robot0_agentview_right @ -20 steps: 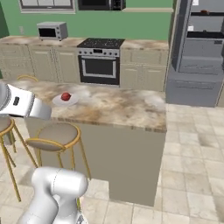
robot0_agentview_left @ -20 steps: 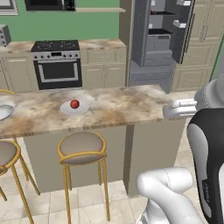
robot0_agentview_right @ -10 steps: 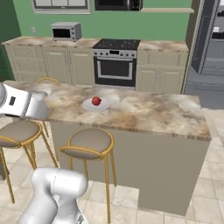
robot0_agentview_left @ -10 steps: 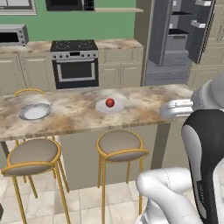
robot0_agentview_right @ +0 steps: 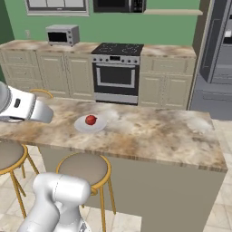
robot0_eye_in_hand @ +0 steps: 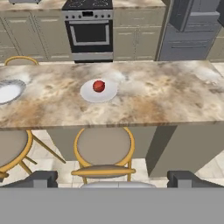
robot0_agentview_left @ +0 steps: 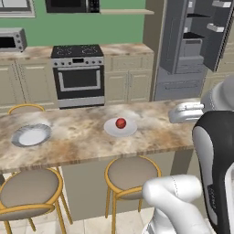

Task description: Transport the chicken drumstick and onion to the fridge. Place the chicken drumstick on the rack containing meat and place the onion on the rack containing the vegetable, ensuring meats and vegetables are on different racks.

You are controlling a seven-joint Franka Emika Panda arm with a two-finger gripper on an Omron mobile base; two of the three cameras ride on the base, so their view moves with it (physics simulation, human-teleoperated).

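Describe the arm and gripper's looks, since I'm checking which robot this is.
A glossy white arm of rounded segments with a dark grey band at a joint. The gripper has two small, blocky dark grey finger tips. No cables show, but a few small markings do.

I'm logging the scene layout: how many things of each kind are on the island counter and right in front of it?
Onions: 1 (the onion)
Plates: 1 (the plate under it)
Bowls: 1 (the bowl near the left end)
Stools: 2 (stool, stool)
Total: 5
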